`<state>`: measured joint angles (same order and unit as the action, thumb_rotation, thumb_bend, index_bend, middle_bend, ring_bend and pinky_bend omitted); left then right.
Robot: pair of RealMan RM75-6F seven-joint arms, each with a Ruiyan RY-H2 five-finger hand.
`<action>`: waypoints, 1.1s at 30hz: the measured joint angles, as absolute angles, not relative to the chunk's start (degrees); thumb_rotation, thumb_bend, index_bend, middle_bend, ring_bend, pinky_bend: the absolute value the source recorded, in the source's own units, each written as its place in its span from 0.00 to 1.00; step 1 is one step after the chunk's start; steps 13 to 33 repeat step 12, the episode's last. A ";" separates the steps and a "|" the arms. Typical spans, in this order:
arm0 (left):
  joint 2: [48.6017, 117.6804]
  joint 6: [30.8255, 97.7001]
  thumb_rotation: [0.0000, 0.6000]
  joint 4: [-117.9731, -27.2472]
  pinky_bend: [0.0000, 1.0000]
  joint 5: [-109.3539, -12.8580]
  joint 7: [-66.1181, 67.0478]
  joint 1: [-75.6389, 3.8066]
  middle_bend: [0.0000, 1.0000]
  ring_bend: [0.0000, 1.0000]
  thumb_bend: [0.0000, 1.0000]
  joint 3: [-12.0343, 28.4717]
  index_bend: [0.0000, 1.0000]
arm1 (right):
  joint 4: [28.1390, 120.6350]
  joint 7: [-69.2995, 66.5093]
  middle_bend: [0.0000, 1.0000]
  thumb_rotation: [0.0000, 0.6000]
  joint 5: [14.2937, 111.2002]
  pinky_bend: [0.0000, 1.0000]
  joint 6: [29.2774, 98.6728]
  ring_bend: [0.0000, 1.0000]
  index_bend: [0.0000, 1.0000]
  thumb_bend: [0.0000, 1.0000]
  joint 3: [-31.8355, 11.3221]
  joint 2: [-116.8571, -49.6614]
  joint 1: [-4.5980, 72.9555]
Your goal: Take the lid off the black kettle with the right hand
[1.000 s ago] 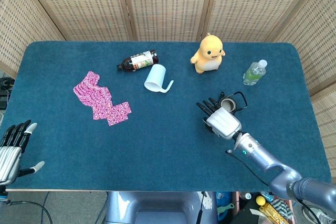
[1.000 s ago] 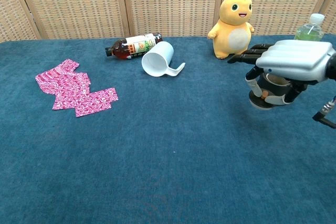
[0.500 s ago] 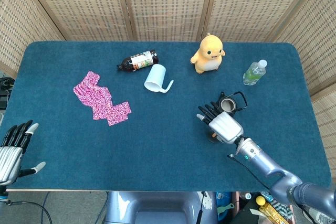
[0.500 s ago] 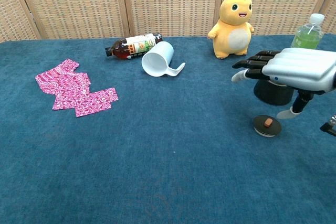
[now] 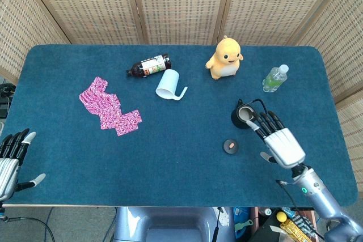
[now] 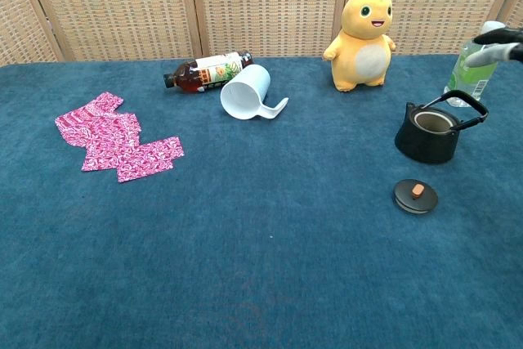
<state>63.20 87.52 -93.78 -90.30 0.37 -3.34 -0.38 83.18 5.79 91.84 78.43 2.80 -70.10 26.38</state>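
Note:
The black kettle (image 5: 244, 116) (image 6: 429, 134) stands upright on the blue table with its mouth uncovered and its bail handle up. Its round black lid (image 5: 230, 146) (image 6: 415, 196), with a small orange knob, lies flat on the cloth a little in front of the kettle. My right hand (image 5: 279, 141) hovers to the right of the kettle with fingers spread, holding nothing; only its fingertips (image 6: 498, 36) show at the chest view's right edge. My left hand (image 5: 11, 157) rests open at the table's near left corner.
A yellow plush toy (image 5: 225, 57) and a green water bottle (image 5: 275, 78) stand behind the kettle. A white mug (image 5: 169, 85) lies tipped beside a brown bottle (image 5: 148, 65) on its side. Pink patterned cloth (image 5: 110, 106) lies at the left.
The right hand carried the lid off the kettle, set it down in front, then let go and drew back to the right. The left hand barely moved.

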 measured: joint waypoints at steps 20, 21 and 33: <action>62.76 88.49 1.00 -94.52 0.00 -90.91 0.81 -2.59 0.00 0.00 0.12 -0.77 0.00 | 89.20 3.32 0.00 1.00 84.96 0.00 90.10 0.00 0.00 0.00 3.51 -67.92 11.13; 62.76 88.49 1.00 -94.52 0.00 -90.91 0.81 -2.59 0.00 0.00 0.12 -0.77 0.00 | 89.20 3.32 0.00 1.00 84.96 0.00 90.10 0.00 0.00 0.00 3.51 -67.92 11.13; 62.76 88.49 1.00 -94.52 0.00 -90.91 0.81 -2.59 0.00 0.00 0.12 -0.77 0.00 | 89.20 3.32 0.00 1.00 84.96 0.00 90.10 0.00 0.00 0.00 3.51 -67.92 11.13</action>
